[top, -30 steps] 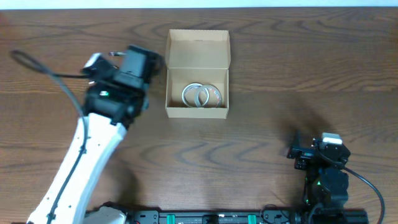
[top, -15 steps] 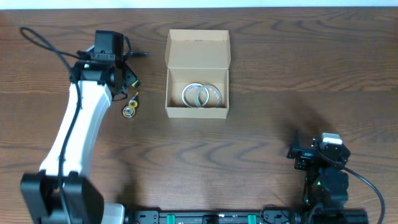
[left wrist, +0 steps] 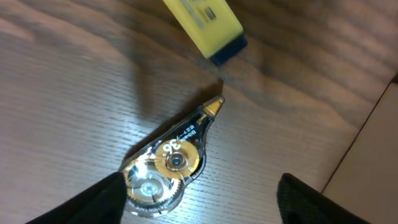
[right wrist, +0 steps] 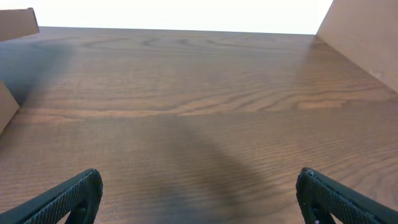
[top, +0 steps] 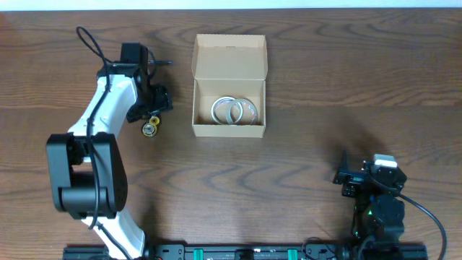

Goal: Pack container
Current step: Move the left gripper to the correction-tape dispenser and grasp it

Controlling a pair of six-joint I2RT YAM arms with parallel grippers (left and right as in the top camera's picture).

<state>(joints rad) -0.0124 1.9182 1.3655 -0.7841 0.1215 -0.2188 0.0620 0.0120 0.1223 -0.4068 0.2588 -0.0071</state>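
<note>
— What is changed since half a second ago?
— The left hand (left wrist: pixel 200 186) has been swung nearer the container (top: pixel 229 87) and is hung over the correction-tape dispenser (left wrist: pixel 171 163), which is unmoved.
— How are the hands set?
— Both are spread, with nothing held. The right hand (right wrist: pixel 199 196) is parked near right.
— And the count?
— One container is seen, open, far middle of the surface (top: pixel 325 87), with two tape rolls (top: pixel 234 110) inside. One dispenser and one yellow block (left wrist: pixel 202 18) are laid left of it.

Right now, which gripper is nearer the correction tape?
Left. The left gripper is just above the tape, left of the box; the right gripper is far away, past the box's other side.
</note>
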